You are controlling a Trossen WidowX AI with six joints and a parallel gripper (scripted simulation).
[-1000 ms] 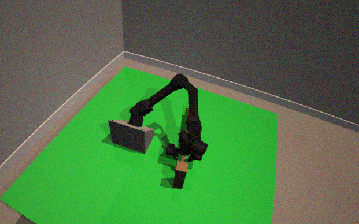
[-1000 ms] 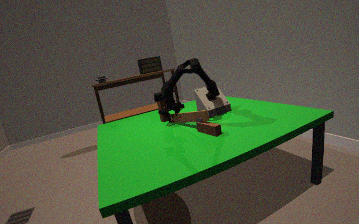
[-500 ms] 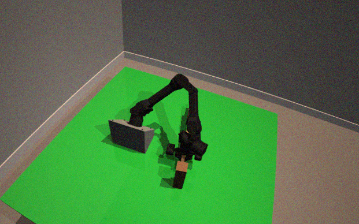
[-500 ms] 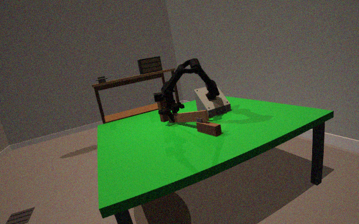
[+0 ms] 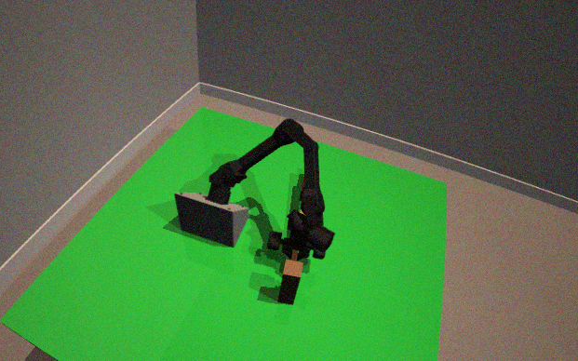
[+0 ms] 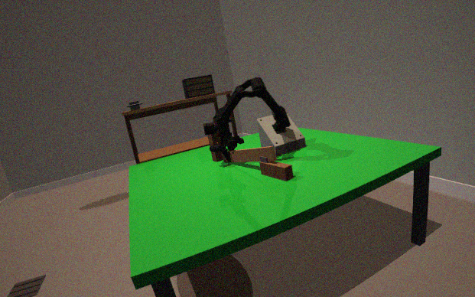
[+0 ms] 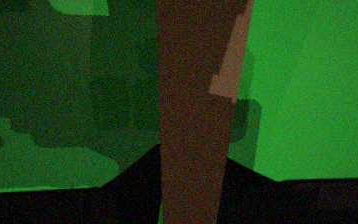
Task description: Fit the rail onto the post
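The rail slopes down from the bracket on the footboard block toward the post. My gripper is shut on the rail near its post end, with a dark finger on each side in the wrist view. A short piece of the rail shows between the gripper and the post in the top view. The pegs and the holes are hidden, and I cannot tell whether the rail's near end touches the table or the post.
The arm's grey wedge-shaped base stands to one side of the rail. The green table top carries the setup. A wooden shelf stands on the floor behind the table.
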